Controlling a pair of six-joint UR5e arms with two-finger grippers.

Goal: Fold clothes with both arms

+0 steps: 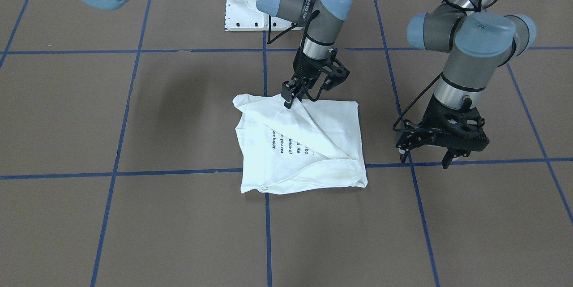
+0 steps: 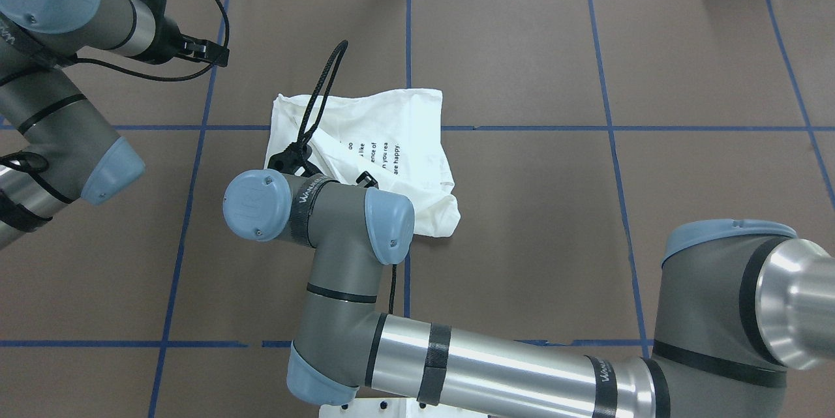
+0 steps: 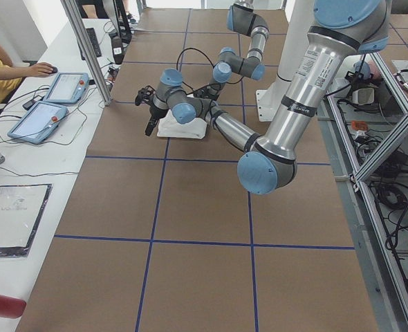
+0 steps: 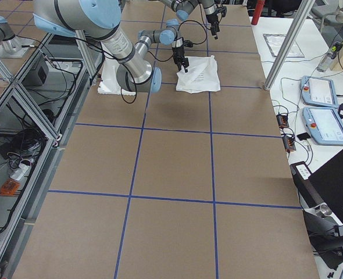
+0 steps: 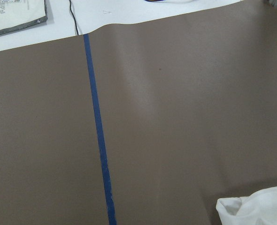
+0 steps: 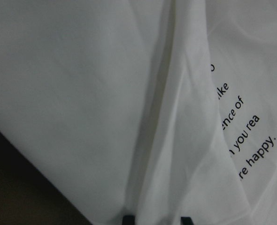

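The white shirt (image 1: 309, 161) lies roughly folded into a square on the brown table, black text facing up (image 2: 385, 150). My right gripper (image 1: 290, 101) stands on the shirt's edge nearest the robot, closing on a raised fold. In the right wrist view that ridge of cloth (image 6: 152, 140) runs down between the two fingertips (image 6: 127, 219). My left gripper (image 1: 425, 158) hangs open over bare table beside the shirt, holding nothing. A corner of the shirt (image 5: 256, 208) shows in the left wrist view. From overhead the right wrist (image 2: 313, 209) hides its gripper.
The white metal base (image 1: 241, 9) sits behind the shirt at the robot's side. Blue tape lines (image 1: 266, 233) grid the table. Two tablets (image 3: 52, 104) and a person's hand (image 3: 31, 69) are on the side bench beyond a metal post (image 3: 86, 48).
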